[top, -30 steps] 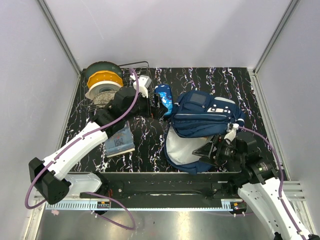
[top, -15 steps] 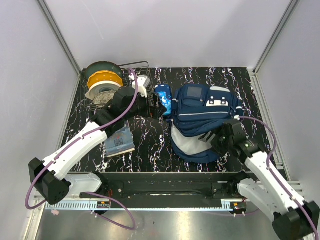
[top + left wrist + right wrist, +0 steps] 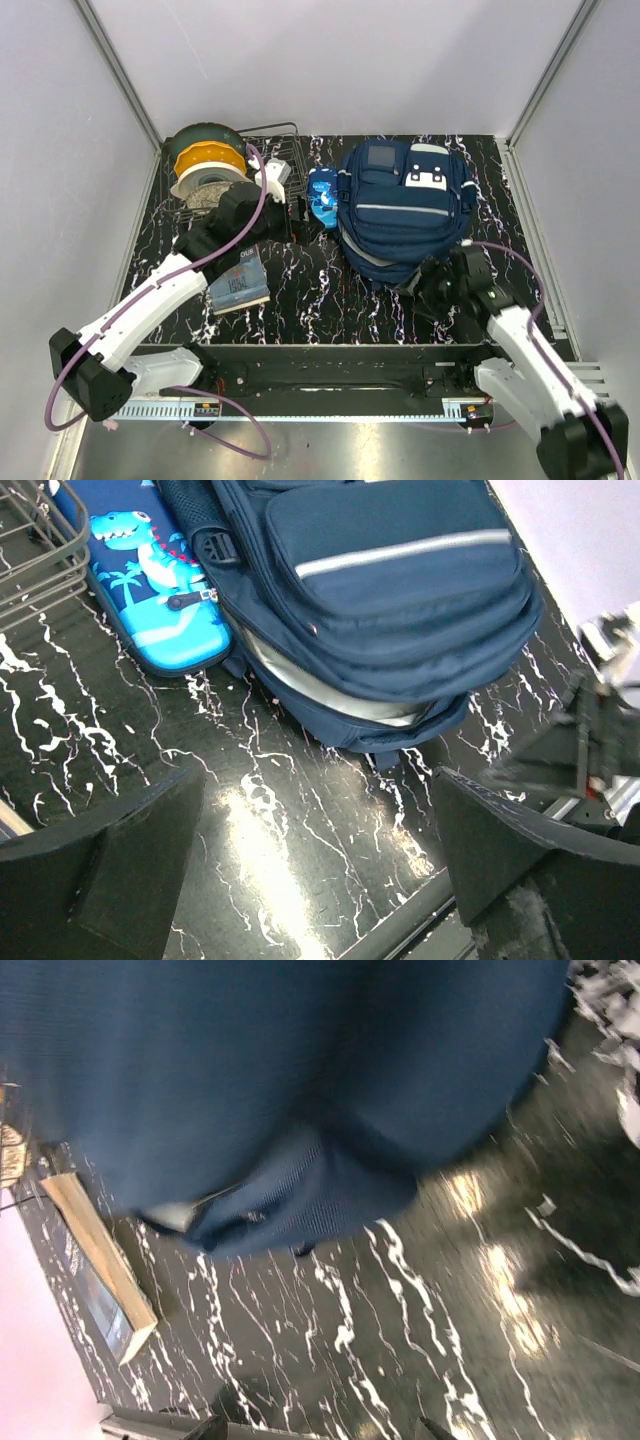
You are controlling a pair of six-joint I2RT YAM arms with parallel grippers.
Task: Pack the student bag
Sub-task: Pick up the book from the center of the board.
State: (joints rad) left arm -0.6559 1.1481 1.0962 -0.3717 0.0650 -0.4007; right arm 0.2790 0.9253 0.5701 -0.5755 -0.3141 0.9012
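The student bag (image 3: 400, 210) lies flat at the back right of the table, front pockets up, with a thin line of grey lining (image 3: 330, 690) showing at its near edge. My right gripper (image 3: 425, 285) hovers open just in front of that edge; in its wrist view the blurred navy fabric (image 3: 300, 1080) fills the top and nothing sits between the fingertips (image 3: 213, 1427). My left gripper (image 3: 300, 212) is open over bare table left of the bag, by a glossy blue dinosaur pencil case (image 3: 322, 196) (image 3: 150, 590) that touches the bag's side.
A book (image 3: 238, 280) (image 3: 95, 1260) lies at the front left. A wire dish rack with bowls and plates stands at the back left, its wire (image 3: 40, 540) close to the pencil case. Grey walls enclose the table.
The bag has slid back and flattened, and its wide grey opening no longer shows. The right gripper has come off its near edge. The left arm shifted slightly left.
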